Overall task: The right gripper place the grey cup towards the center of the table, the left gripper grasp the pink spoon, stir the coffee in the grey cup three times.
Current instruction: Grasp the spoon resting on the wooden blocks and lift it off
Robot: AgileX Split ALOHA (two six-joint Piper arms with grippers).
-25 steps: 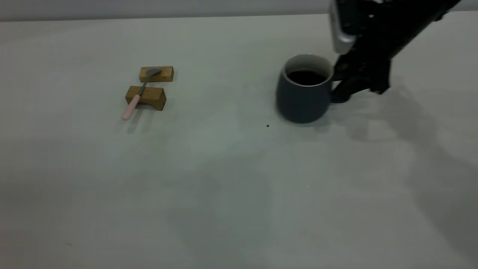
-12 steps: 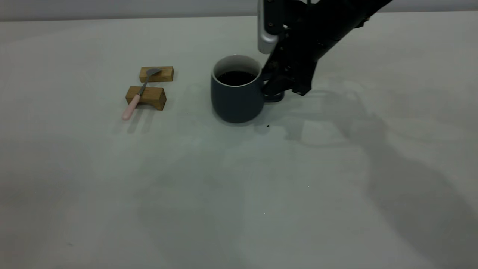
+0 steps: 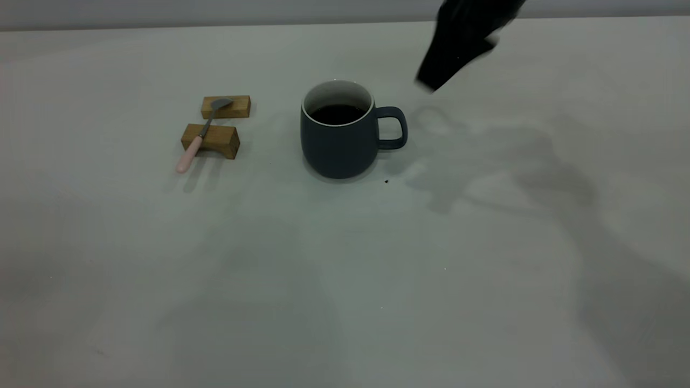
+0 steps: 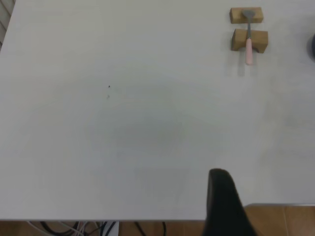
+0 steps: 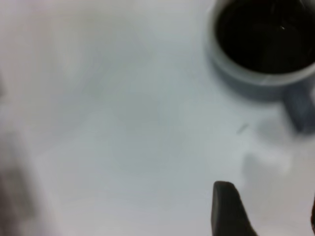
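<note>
Pink spoon (image 3: 195, 141) sits left of centre, toward the far edge of the table (image 3: 345, 280) — bridging two wooden blocks (image 3: 218, 124), bowl on the far block, pink handle overhanging the near one and pointing at the front-left. Nothing touching it.

Left gripper (image 4: 224, 206) shows only in its own wrist view: one dark finger over the table's edge, well apart from the spoon and blocks. It's spread open.

Grey cup (image 3: 338, 129) stands upright near the table's middle, a bit toward the far edge, handle pointing right, free of any grip. Coffee (image 3: 338, 113) is a flat dark pool well below the white rim. Small dark speck on the table just right of the cup's base.

Right gripper (image 3: 455, 51) is up off the table, beyond and right of the cup handle, clear of it — holding nothing. It is a dark blur, the fingers part open.
</note>
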